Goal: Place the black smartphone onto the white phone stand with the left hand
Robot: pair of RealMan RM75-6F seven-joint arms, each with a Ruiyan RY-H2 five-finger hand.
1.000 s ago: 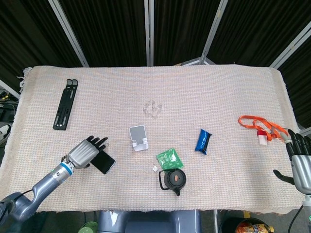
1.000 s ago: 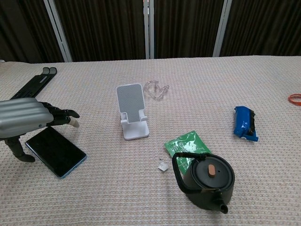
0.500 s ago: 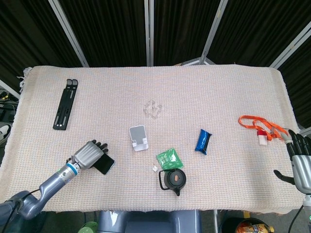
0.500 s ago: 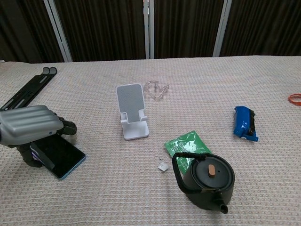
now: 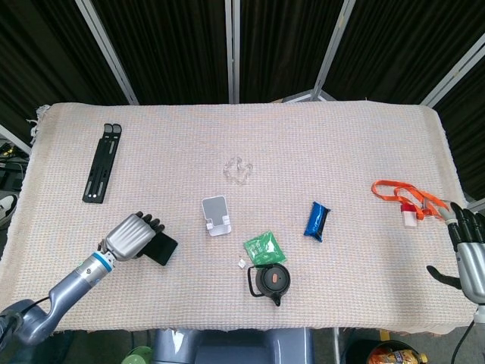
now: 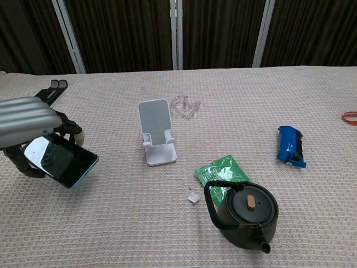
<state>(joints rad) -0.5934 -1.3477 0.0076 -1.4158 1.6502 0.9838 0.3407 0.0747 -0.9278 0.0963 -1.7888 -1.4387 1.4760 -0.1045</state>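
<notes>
— While the near edge is in view, what sits closest?

— Black teapot point(image 6: 243, 214) at front, lid on; small clear scrap point(image 6: 193, 196) just left of it; green packet point(image 6: 221, 170) touching its far side.

— Left hand?

— Left hand point(image 6: 27, 125) at front left, fingers curled over the black smartphone point(image 6: 60, 161), holding it lifted and tilted above the cloth; screen faces the chest camera.

— And the stand?

— White phone stand point(image 6: 157, 137) upright right of the phone, apart from it, nothing on it; clear plastic piece point(image 6: 186, 105) beyond; blue packet point(image 6: 291, 146) off to the right.

— Right hand?

— Right hand point(image 5: 470, 254) at the table's right edge, fingers apart, holding nothing; orange lanyard point(image 5: 405, 196) near it; black folded bracket point(image 5: 102, 162) far left.
</notes>
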